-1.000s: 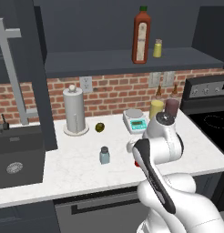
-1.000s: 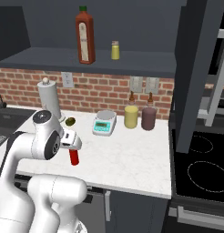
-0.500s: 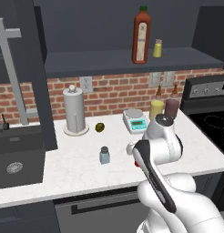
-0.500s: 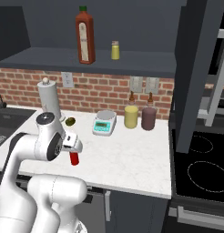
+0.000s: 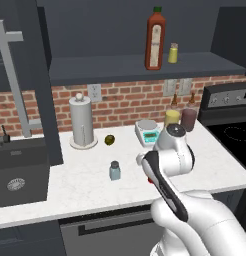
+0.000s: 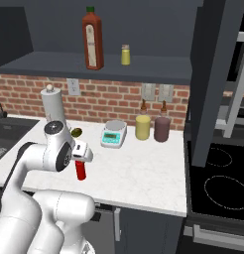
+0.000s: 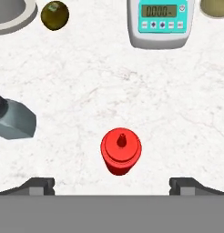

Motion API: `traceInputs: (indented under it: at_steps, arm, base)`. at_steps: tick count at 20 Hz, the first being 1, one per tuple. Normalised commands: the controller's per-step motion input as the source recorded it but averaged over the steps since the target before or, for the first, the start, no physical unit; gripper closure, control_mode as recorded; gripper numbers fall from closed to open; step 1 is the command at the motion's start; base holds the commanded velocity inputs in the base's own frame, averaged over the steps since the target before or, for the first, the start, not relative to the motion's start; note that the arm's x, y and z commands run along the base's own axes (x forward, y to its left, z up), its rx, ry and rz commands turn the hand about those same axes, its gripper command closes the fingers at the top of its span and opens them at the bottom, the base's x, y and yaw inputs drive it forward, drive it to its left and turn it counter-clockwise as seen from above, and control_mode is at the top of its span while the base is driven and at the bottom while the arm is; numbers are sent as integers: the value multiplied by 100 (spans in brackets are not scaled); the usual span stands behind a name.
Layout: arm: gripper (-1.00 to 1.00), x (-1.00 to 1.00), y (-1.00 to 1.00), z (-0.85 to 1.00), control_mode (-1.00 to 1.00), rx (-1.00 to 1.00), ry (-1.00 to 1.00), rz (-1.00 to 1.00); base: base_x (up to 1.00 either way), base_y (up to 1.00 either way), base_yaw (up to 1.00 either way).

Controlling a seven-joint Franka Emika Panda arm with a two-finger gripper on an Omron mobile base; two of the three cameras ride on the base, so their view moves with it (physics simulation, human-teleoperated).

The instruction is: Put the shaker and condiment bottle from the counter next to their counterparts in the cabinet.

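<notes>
1. Hand view, nearest first: the gripper (image 7: 112,184) looks straight down with its two dark finger tips (image 7: 37,185) spread wide at the bottom corners, pinching nothing.
2. Just beyond and between those tips stands the condiment bottle (image 7: 121,151), bright red, seen from above with its pointed nozzle towards the camera; it rests upright on the counter (image 7: 145,100) and nothing touches it.
3. Off to one side of the bottle, at the edge of the hand view, is the shaker (image 7: 12,117), pale blue-grey with a dark cap, apart from the red bottle.
4. From the left base view the shaker (image 5: 114,170) stands upright on the white marble-look counter (image 5: 80,182), near the front and left of the arm.
5. From the right base view the red bottle (image 6: 81,170) stands just below the hand.
6. Farther back sit a small dark green fruit (image 5: 109,139), a white kitchen scale (image 5: 148,132) with a teal panel, and a paper towel holder (image 5: 81,122).
7. Against the red brick wall (image 6: 109,102) stand a yellow jar (image 6: 142,126) and a dark purple jar (image 6: 161,128), side by side.
8. Farthest and highest, on the dark cabinet (image 5: 135,67) shelf, the counterparts stand near each other: a tall brown-red sauce bottle (image 5: 155,41) and a small yellow shaker (image 5: 173,53).
</notes>
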Motion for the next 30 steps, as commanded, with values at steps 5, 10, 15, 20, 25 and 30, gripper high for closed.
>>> traceInputs:
  at_steps: [5,10,15,20,25,30]
  arm:
    - [-100,1,0,-4,-100,0,0,0]
    - [-100,0,0,-18,-100,0,0,0]
    - [-100,-1,-10,-71,-100,0,-8,0]
    - [-100,0,0,-14,-100,2,-4,0]
    - [-100,0,-1,-10,-100,1,-1,0]
    - [-100,-3,-12,-66,-100,0,-8,0]
  base:
    - [0,0,0]
    - [0,0,0]
    - [0,0,0]
    - [0,0,0]
    - [0,0,0]
    - [0,0,0]
